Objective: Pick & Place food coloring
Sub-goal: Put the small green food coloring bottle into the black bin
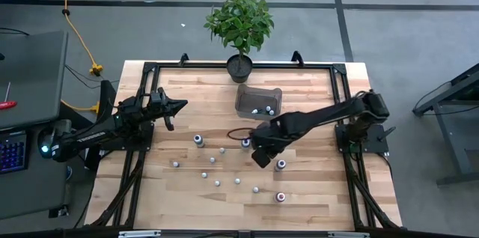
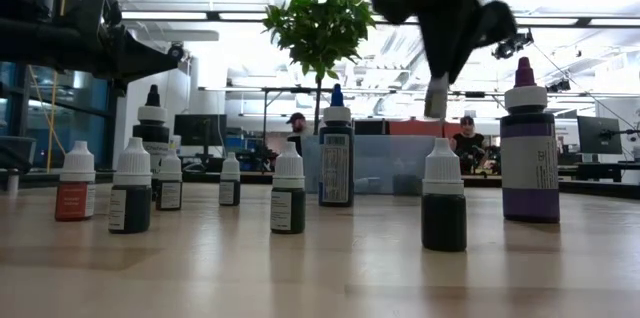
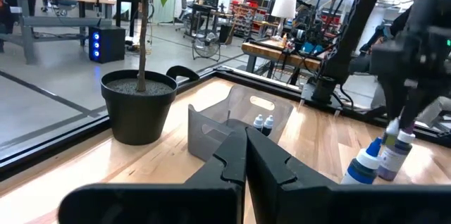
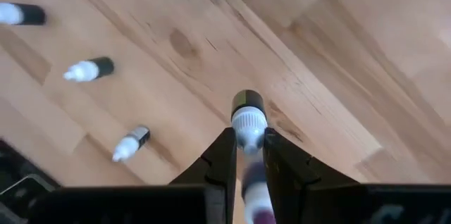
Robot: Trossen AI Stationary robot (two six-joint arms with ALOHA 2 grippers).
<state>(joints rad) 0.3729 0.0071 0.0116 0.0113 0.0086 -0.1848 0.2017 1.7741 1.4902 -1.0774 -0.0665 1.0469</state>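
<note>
Seen from above, the left gripper (image 1: 178,105) hovers at the left of the table (image 1: 314,200), jaws pressed together and holding nothing. To its right, small food coloring bottles (image 1: 198,141) stand scattered across the middle and lower part of the tabletop, caps up. Above them, at upper centre, a potted plant (image 1: 239,28) sits at the table's far edge, with a clear bin (image 1: 258,101) just below it holding three bottles (image 1: 261,110). Right of centre, the right gripper (image 1: 260,157) points down over the wood, its jaws narrowed around a single bottle (image 4: 248,122) gripped by the cap and lifted off the surface. Two more bottles, one red-capped (image 1: 281,197), stand at lower right of it.
</note>
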